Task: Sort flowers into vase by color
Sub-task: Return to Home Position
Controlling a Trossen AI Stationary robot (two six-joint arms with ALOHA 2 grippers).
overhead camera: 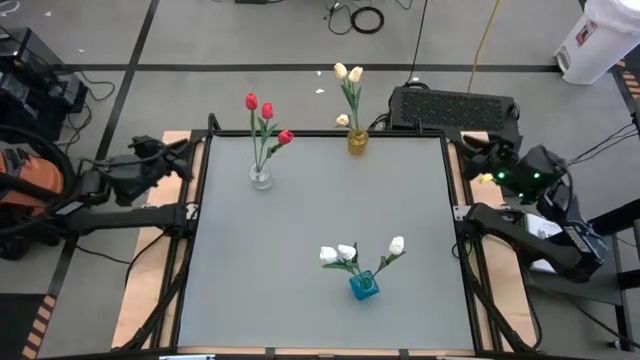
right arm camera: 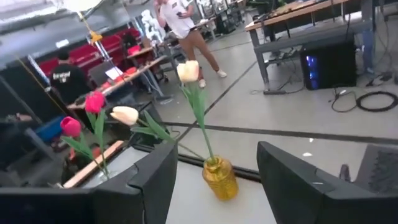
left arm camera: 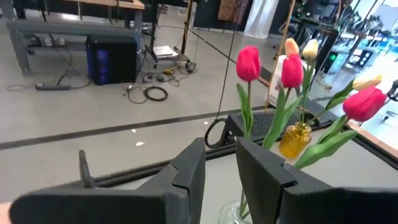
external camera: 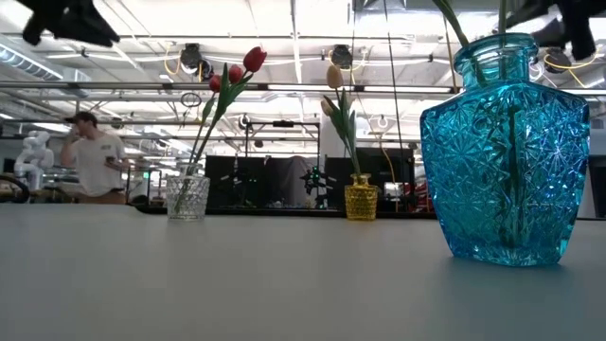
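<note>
Homing looks like the step in hand: sorting seems done, no loose flower lies on the counter.

Red tulips stand in the clear vase, far-left part of the counter. Cream-yellow tulips stand in the yellow vase at the far edge, middle. White tulips stand in the blue vase, near side, a bit right of centre. Probably three heads per vase, but the high view is too coarse to count for sure.

Left hand sits at the counter's left edge, off the mat, pointing toward the red tulips. Fingers are parted a little, with nothing between them. Right hand sits at the right edge near the far corner, facing the yellow vase. Its fingers are about half open and it is empty. Neither hand touches a vase or stem.

Next move, as I judge it: just fold both arms to rest, no grasp needed. Left arm is nearest the red stems, so any swing should go away from that vase to avoid tipping it.
</note>
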